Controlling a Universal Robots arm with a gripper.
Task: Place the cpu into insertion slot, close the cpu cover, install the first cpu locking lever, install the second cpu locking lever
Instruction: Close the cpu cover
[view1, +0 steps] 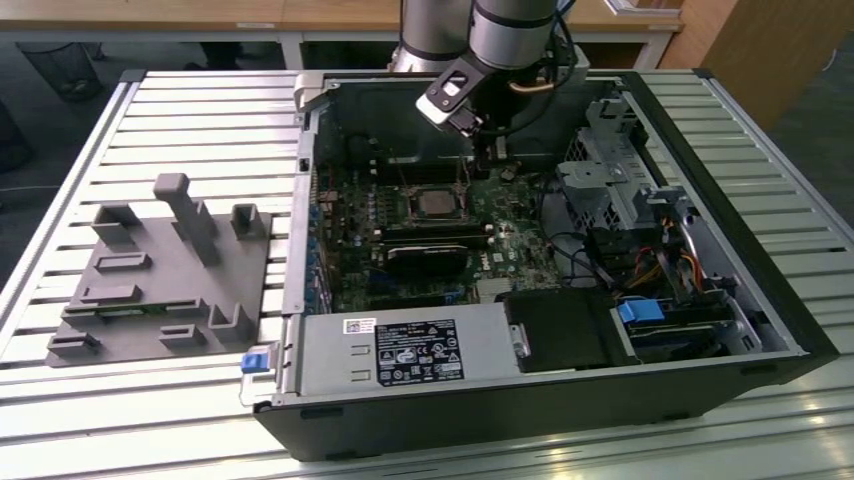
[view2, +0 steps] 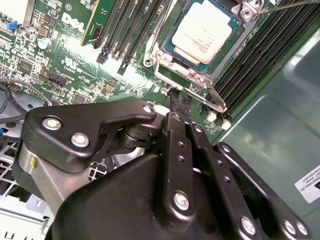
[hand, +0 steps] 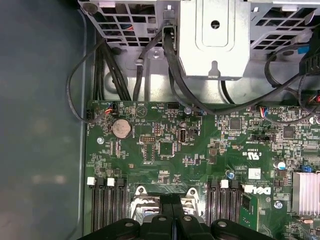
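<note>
The cpu (view2: 202, 30), a square chip with a silver top, lies in the insertion slot (view2: 167, 57) on the green board, and a metal cover frame lies around its edges. In the exterior view the cpu (view1: 434, 205) sits mid-board inside the open computer case. My gripper (view2: 177, 102) is shut with nothing between its fingers, its tip just off one edge of the socket frame, close to a flat metal lever end (view2: 212, 100). A thin lever rod (view2: 287, 5) runs past the far corner. The gripper (view1: 490, 152) hangs just behind the socket; the shut fingers (hand: 172, 202) hide part of it.
Long black memory slots (view2: 250, 60) flank the socket. A black block (view1: 434, 250) sits in front of it, a power supply (view1: 400, 350) nearer still. A drive cage and cables (view1: 627, 220) fill the exterior view's right. A grey parts fixture (view1: 160, 270) lies outside the case.
</note>
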